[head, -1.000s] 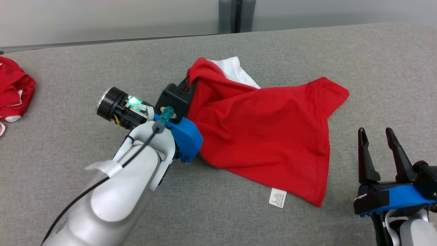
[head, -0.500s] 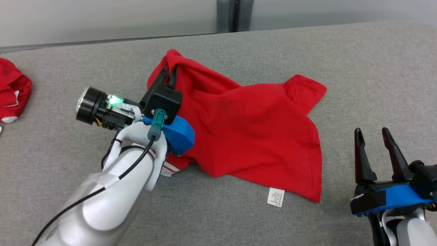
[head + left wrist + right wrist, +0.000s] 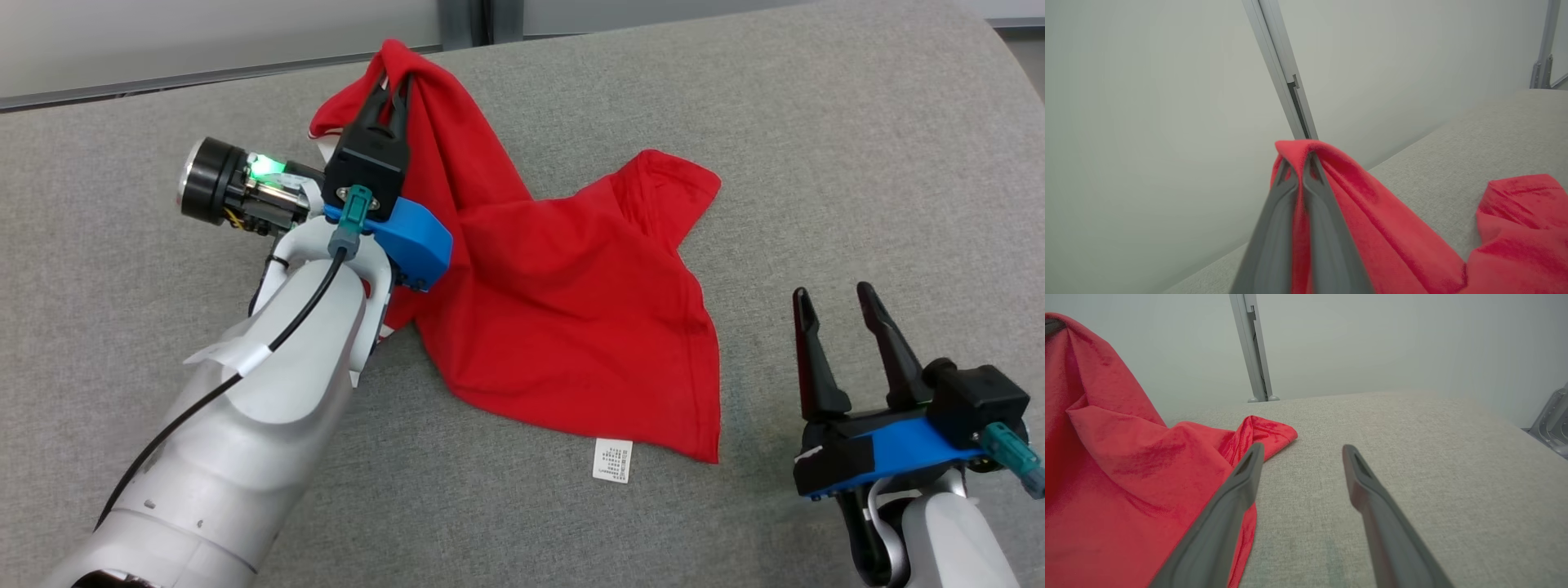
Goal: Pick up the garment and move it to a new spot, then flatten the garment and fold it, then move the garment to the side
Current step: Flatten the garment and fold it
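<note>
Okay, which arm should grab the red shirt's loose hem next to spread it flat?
Right, probably. The right gripper is open and empty, close to the hem of the red shirt near the white tag. The left gripper is shut on the shirt's raised end.

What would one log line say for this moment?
left gripper: shut on red garment, one end lifted | right gripper: open, empty | rest on grey surface

Garment [image 3: 563,318] on table [image 3: 816,163], label [image 3: 613,460] at near hem
</note>
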`<state>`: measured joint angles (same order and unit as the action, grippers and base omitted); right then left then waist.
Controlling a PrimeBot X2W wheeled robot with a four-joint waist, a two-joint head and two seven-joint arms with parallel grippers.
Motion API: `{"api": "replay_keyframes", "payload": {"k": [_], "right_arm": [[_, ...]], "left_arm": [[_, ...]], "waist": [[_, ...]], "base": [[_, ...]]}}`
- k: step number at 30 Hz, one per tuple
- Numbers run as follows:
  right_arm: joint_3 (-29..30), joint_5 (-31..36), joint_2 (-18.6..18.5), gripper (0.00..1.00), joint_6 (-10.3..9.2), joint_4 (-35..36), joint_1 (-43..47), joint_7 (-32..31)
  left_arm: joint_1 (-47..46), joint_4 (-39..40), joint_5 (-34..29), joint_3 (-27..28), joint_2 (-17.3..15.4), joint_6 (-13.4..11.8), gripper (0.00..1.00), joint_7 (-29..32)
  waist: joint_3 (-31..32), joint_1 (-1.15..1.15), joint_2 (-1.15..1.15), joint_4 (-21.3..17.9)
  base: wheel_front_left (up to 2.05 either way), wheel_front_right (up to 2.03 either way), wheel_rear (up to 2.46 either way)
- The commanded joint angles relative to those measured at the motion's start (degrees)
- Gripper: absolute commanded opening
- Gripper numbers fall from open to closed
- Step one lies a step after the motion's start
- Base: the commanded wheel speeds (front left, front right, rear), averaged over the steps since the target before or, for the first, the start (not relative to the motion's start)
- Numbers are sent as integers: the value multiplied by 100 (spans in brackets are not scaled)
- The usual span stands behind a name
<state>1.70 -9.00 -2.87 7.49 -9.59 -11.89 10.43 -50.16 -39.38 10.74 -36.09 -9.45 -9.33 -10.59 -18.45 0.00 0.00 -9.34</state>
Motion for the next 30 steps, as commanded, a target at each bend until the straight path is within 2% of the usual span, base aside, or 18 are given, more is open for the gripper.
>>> {"api": "replay_keyframes", "payload": {"k": [1,2,3,9,17,23,30], "right_arm": [[-43,-8,-4,100,1,-49,-84,42],[-83,-26,-3,100,1,-97,-105,54],[-107,-32,-4,100,1,-144,-117,77],[-63,-19,-4,100,1,-315,-121,158],[148,237,-4,100,1,-324,-193,-62],[196,414,-138,100,1,-619,-507,-853],[-412,229,-625,100,1,-1561,-1263,-2110]], "left_arm": [[-91,-153,65,4,45,83,25,-102],[-144,-300,82,-9,94,151,85,-181],[-189,-431,139,-13,150,237,100,-255],[-164,-646,482,297,291,458,100,-460],[719,581,875,1061,-38,735,100,-465],[1791,1416,995,1462,-239,750,100,-463],[2889,2241,1080,1795,13,644,100,-463]], "waist": [[-6,0,0,-17],[-15,0,0,-28],[-23,0,0,-32],[-2,0,0,86],[147,0,0,434],[211,0,0,692],[176,0,0,1006]], "base": [[0,0,0],[0,0,0],[0,0,0],[0,0,0],[0,0,0],[0,0,0],[0,0,0]]}}
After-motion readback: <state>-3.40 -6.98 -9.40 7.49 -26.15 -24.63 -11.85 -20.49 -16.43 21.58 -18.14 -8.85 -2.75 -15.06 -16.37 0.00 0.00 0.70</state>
